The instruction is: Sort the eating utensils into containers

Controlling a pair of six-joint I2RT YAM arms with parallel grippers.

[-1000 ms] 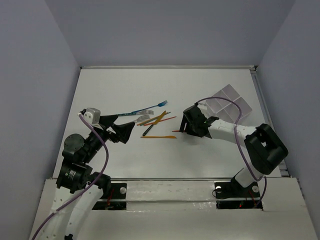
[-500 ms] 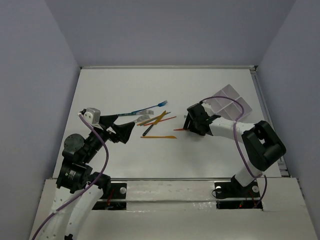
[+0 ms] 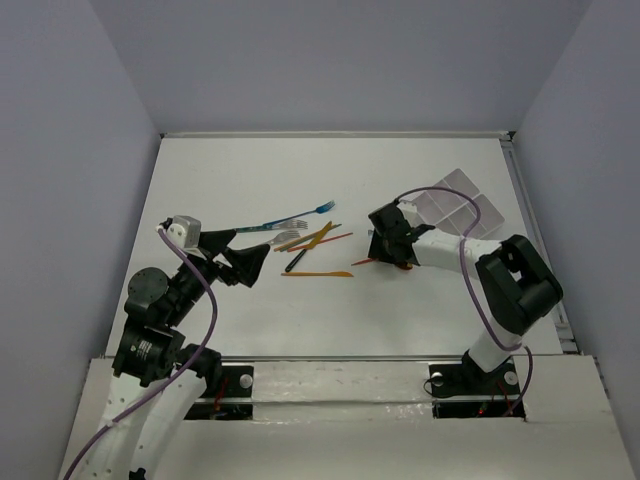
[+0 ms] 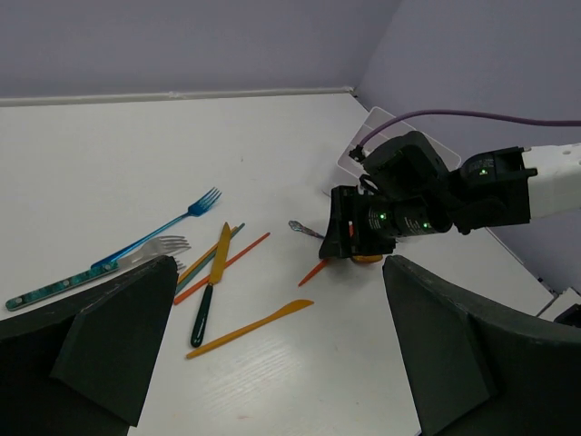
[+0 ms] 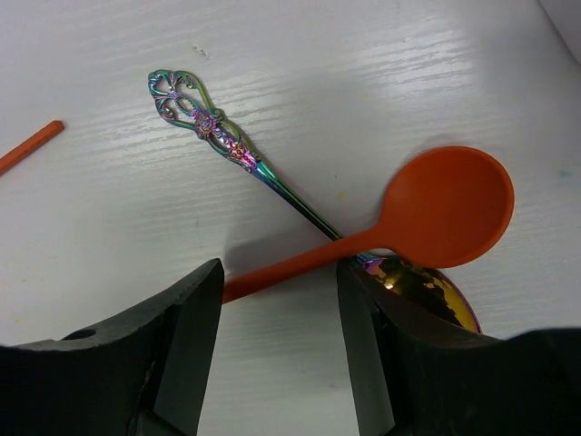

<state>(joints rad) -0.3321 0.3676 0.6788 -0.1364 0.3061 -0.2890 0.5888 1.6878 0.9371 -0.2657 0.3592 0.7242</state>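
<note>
My right gripper [image 5: 280, 300] is open and low over the table, its fingers on either side of the handle of an orange spoon [image 5: 449, 204]. An iridescent metal spoon [image 5: 227, 145] lies crossed under it. In the top view this gripper [image 3: 388, 250] is right of the utensil pile: a blue fork [image 3: 290, 220], a silver fork [image 3: 288, 238], a black-handled knife [image 3: 298, 258], a yellow knife [image 3: 316, 273] and orange sticks [image 3: 322, 240]. The divided white container [image 3: 462, 205] lies at the back right. My left gripper [image 3: 245, 262] is open and empty, left of the pile.
The left wrist view shows the yellow knife [image 4: 250, 327] nearest my left fingers [image 4: 118, 336], and the right gripper [image 4: 363, 227] beyond it. The right arm's purple cable [image 3: 440, 195] loops over the container. Grey walls enclose the table.
My right gripper has shifted a little toward the back and turned over the orange spoon. The left arm and the utensil pile have not moved.
</note>
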